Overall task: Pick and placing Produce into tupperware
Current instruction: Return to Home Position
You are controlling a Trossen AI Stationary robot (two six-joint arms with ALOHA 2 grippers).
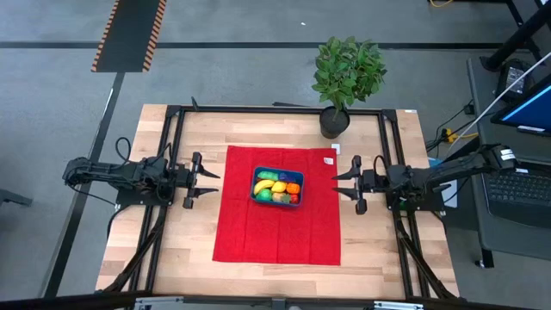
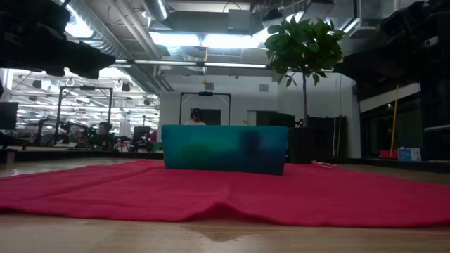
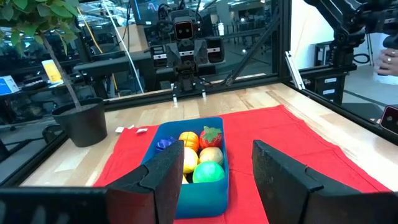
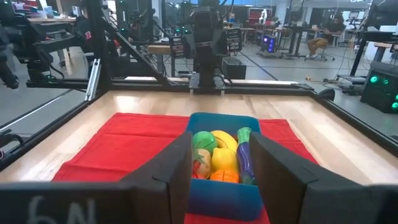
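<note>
You've got black claws: left gripper (image 1: 213,182), right gripper (image 1: 337,182). Between them: plain red cloth (image 1: 275,232), teal-blue tupperware (image 2: 225,149), produce (image 4: 222,160) in yellow, orange, green, red, purple. Beyond the right gripper: green plant (image 1: 347,69), black pot (image 1: 334,122). Pale wood table (image 1: 181,250).

The tupperware (image 1: 277,170) is a small, dark blue box with round corners. It is sitting flat and open in the middle of the red cloth (image 1: 275,237) on the bench (image 1: 189,241). The produce (image 1: 277,188) is all lying inside it, packed close together. A yellow banana (image 4: 224,142) is lying in the pile. A purple eggplant (image 4: 244,155) is lying along one side wall. A red strawberry (image 3: 211,136) is sitting beside an orange piece (image 3: 188,140), and a green ball (image 3: 208,172) is resting near them.
</note>
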